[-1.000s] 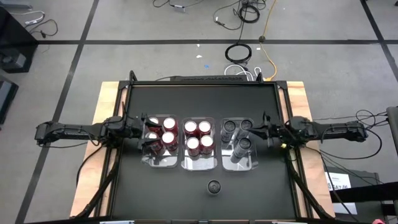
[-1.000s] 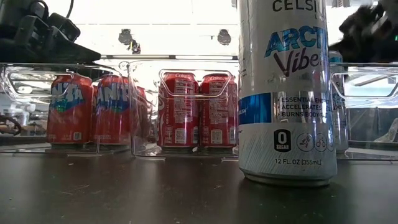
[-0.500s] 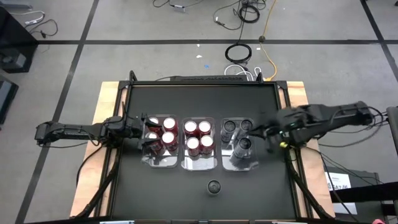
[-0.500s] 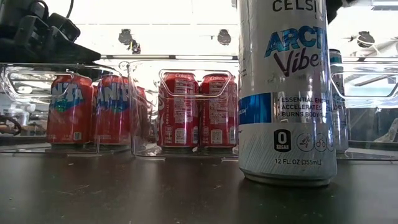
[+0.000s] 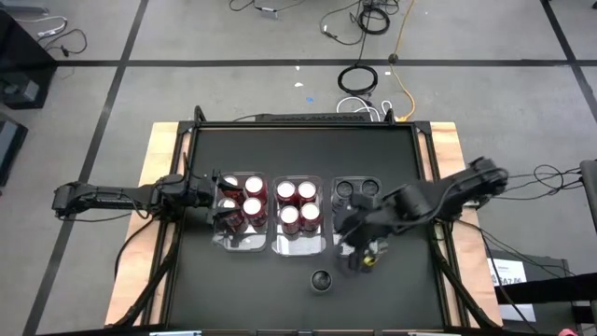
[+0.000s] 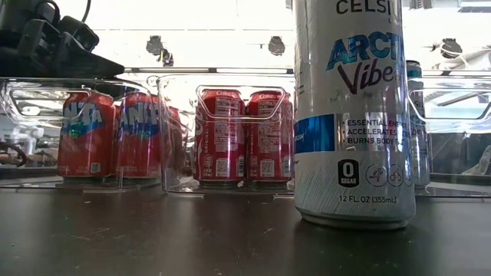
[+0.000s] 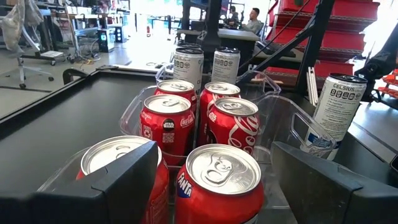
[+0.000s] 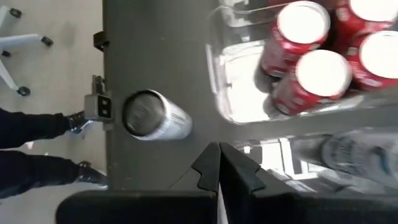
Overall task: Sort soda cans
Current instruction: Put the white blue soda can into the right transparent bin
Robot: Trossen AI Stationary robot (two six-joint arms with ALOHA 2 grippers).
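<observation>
A black table top (image 5: 298, 163) framed by pale wooden side boards is seen on a grey floor strewn with cables, and three clear rectangular plastic bins (image 5: 300, 245) are lined up side by side near the middle of it. Four red soda cans with silver tops (image 5: 241, 198) are held in the bin nearest the left edge, four more red cans (image 5: 296, 203) in the middle bin, and slim silver-grey cans (image 5: 355, 191) in the far half of the bin nearest the right edge. One tall silver-and-blue can (image 6: 354, 115) is stood alone on the table between the bins and the near edge, just in front of the low camera. The left gripper (image 5: 211, 197) is held at the outer wall of the left bin with its fingers (image 7: 121, 180) spread apart above the red cans, nothing clasped between them. The right gripper (image 5: 359, 250) is reached in from the right edge over the near end of the right-hand bin, its fingers (image 8: 219, 163) pressed together on nothing. A person's dark trouser legs and shoes (image 8: 37, 149) are caught beside the table in the right wrist view.
</observation>
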